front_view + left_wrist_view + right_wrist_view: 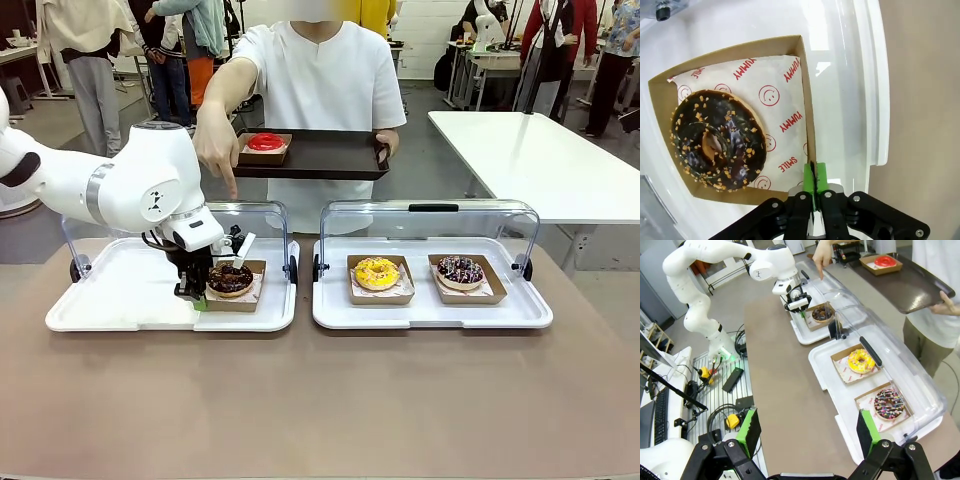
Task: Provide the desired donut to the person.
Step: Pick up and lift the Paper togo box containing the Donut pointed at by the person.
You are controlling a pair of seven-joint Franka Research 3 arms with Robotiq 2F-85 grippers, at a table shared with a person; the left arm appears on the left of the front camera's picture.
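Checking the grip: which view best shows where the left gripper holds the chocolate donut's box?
Left wrist view: the left gripper clamps the box wall, close up. Front view: small, side-on, contact unclear. Right wrist view: far off, tiny.

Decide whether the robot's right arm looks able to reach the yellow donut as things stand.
Probably yes. The yellow donut lies uncovered, the clear lid raised behind it, and the right gripper hangs open above the table on the near side, nothing standing between.

Chocolate nut-sprinkled donut [715, 142] flat in cardboard box [730, 60]; person [320, 80] points at it.
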